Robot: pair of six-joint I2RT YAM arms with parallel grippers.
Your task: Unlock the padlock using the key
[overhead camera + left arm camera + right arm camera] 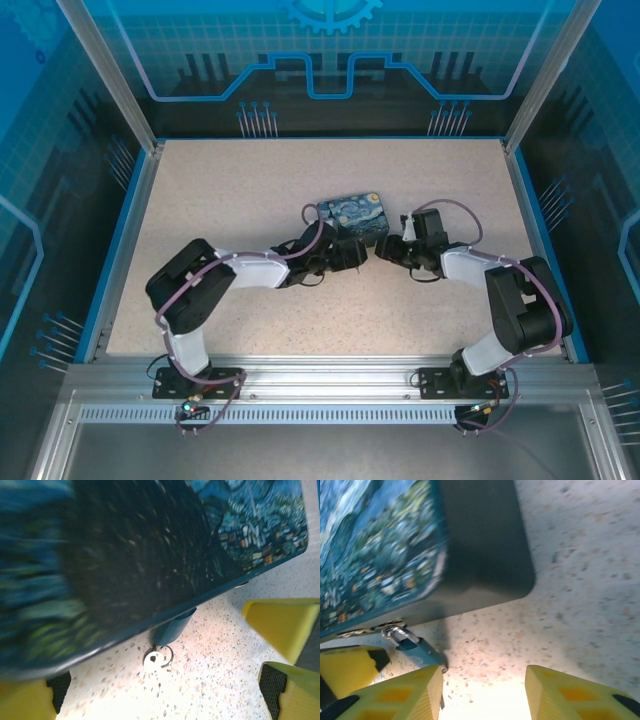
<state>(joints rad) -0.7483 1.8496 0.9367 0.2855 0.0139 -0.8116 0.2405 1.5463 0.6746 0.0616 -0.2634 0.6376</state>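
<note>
We note left tool spread wide beside box; right tool apart, empty, padlock just beside.

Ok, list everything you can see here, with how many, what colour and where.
box: one, dark with a blue-and-yellow night-sky print, mid table, between the grippers
padlock: one, blue body, silvery shackle, fastened at the box's edge
key: one, probably the small shiny piece with a ring, on the table at the padlock's end
table: one, speckled beige, blue-edged
arms: two, black and white, reaching in from the near edge
left gripper: one, yellow fingers, open, facing the padlock
right gripper: one, yellow fingers, open, padlock just beside one finger
</note>
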